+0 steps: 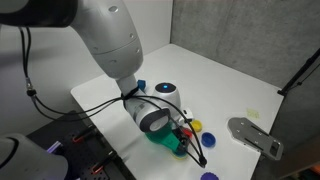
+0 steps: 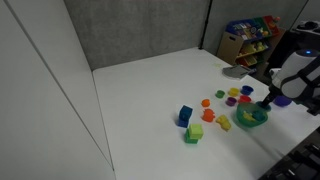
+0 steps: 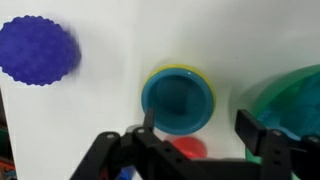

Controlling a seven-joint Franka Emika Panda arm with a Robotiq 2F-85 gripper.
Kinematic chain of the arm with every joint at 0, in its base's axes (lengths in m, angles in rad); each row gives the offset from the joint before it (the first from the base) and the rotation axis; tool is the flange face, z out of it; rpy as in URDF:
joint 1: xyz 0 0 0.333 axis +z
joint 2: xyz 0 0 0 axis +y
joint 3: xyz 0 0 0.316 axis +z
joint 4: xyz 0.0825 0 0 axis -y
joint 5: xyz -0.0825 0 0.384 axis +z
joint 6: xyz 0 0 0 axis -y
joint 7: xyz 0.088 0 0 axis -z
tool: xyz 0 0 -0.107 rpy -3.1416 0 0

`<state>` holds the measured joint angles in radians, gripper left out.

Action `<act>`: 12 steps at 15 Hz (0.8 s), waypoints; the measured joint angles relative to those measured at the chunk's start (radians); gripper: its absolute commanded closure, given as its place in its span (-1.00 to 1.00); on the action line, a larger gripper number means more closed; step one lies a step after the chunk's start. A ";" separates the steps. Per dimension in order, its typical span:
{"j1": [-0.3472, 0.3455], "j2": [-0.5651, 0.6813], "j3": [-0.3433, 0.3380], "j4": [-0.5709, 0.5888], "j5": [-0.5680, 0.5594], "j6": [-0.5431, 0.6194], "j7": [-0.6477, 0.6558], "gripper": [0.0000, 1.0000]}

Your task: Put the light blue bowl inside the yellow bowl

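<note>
In the wrist view the light blue bowl (image 3: 178,98) sits inside the yellow bowl (image 3: 205,78); only the yellow rim shows around it. My gripper (image 3: 200,128) is open and empty. It hovers just above the nested bowls, with one finger at the bowls' lower left edge and the other to their right. In both exterior views the gripper (image 1: 186,140) (image 2: 270,101) hangs low over the cluster of toys and partly hides the two bowls.
A large teal-green bowl (image 3: 296,95) (image 2: 250,118) lies close beside the nested bowls. A purple bumpy ball (image 3: 38,50) and a small red piece (image 3: 186,150) are nearby. Blue (image 2: 185,115) and green (image 2: 193,133) blocks lie further off. The table edge is near.
</note>
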<state>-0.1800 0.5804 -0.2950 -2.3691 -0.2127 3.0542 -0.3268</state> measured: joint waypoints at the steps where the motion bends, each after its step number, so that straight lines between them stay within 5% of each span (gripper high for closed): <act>1: -0.005 -0.005 0.008 0.000 0.001 -0.001 0.008 -1.00; 5: -0.040 -0.067 0.069 0.013 0.021 -0.079 0.026 -1.00; 12: -0.051 -0.244 0.130 0.085 0.100 -0.404 0.032 -1.00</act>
<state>-0.2313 0.3366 -0.1650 -2.2839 -0.1122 2.6504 -0.2948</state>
